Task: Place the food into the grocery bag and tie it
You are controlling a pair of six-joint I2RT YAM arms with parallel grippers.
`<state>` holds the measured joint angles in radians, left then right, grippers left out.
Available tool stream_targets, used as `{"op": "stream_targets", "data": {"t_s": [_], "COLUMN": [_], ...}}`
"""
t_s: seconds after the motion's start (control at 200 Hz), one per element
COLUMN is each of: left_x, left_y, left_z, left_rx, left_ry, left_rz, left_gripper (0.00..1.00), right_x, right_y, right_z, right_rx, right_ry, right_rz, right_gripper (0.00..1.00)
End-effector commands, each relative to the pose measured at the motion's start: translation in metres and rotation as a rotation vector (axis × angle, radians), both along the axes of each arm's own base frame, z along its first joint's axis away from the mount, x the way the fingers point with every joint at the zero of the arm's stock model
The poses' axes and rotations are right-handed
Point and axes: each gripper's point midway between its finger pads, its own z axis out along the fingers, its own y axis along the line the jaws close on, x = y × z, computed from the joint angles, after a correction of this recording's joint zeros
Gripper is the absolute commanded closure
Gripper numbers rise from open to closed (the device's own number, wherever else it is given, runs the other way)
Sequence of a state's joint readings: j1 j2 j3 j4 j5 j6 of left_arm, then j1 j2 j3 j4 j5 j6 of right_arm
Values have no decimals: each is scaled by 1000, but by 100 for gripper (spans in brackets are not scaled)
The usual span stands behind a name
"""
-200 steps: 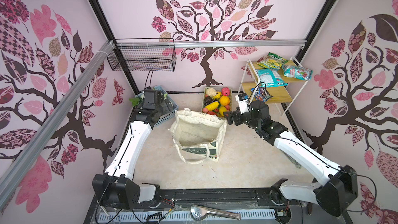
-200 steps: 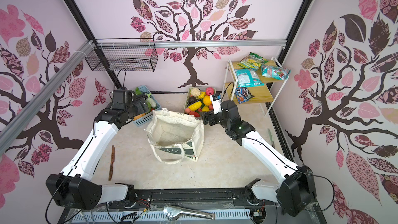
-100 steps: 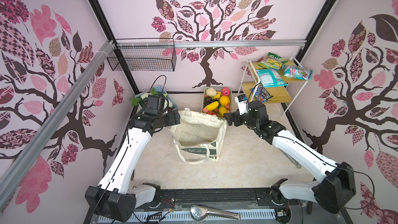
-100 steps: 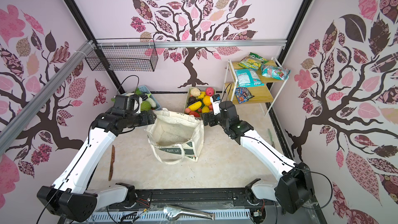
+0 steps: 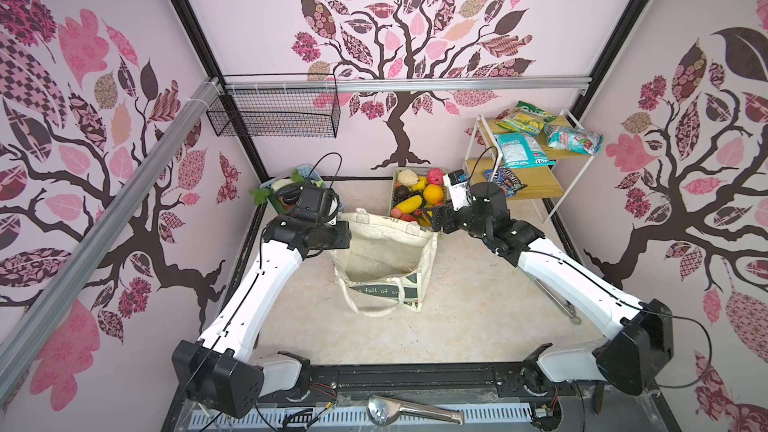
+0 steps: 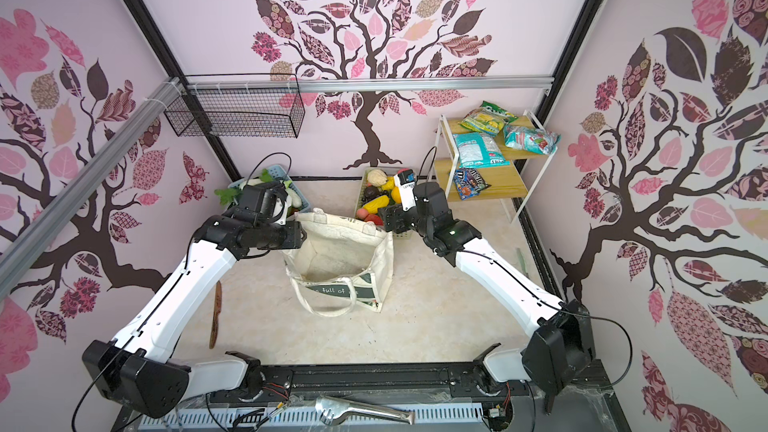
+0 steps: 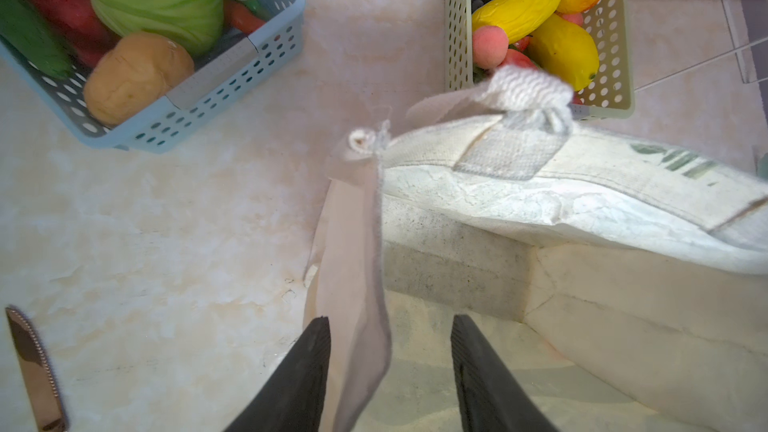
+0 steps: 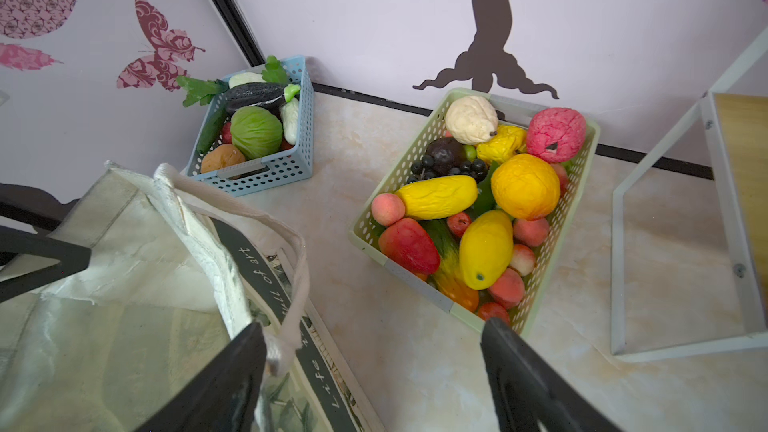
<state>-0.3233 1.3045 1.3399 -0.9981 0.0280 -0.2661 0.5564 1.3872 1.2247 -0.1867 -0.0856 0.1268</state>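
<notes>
The cream grocery bag (image 5: 430, 261) (image 6: 384, 255) stands open in the middle of the floor, with nothing showing inside it. My left gripper (image 7: 390, 322) hangs over its left rim. The jaws are apart, and a fold of the bag's side wall (image 7: 357, 284) lies between them against one finger. My right gripper (image 8: 374, 328) is open wide at the bag's right rim (image 8: 232, 284), with the strap handle (image 8: 299, 276) beside one finger. The food lies as fruit in a beige basket (image 5: 394, 184) (image 8: 419, 139) and vegetables in a blue basket (image 7: 232, 89) (image 8: 266, 172).
A white-framed wooden shelf (image 5: 536, 182) with snack packets stands at the back right. A black wire basket (image 5: 274, 116) hangs on the rail. A knife (image 6: 215, 313) (image 7: 33, 367) lies on the floor at the left. Metal tongs (image 5: 411, 409) lie on the front rail.
My left arm has swung from over the blue basket to the bag's left rim, and its jaws have narrowed. The right gripper has edged toward the bag's right rim and narrowed a little.
</notes>
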Motion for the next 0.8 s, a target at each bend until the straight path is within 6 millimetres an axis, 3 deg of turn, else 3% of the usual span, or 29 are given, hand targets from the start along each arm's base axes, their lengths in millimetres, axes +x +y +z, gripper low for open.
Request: {"op": "stream_targets", "data": {"t_s": [0.0, 0.13, 0.39, 0.665, 0.795], "left_x": [-2, -2, -2, 0, 7], "left_y": [1, -3, -10, -14, -15], "left_z": [-10, -11, -7, -1, 4], "left_rx": [30, 18, -5, -14, -19], "left_ry": [24, 23, 16, -4, -20], "left_rz": [-9, -32, -62, -85, -76], "left_gripper": [61, 79, 96, 100, 100], "right_x": [-5, -12, -8, 0, 0], "right_y": [19, 39, 64, 75, 80], "right_z": [-4, -11, -25, -56, -63], "right_rx": [-42, -61, -113, -217, -227], "right_ry": [29, 36, 63, 122, 140], "right_rz": [76, 141, 222, 275, 299], "right_gripper": [19, 21, 24, 28, 36]}}
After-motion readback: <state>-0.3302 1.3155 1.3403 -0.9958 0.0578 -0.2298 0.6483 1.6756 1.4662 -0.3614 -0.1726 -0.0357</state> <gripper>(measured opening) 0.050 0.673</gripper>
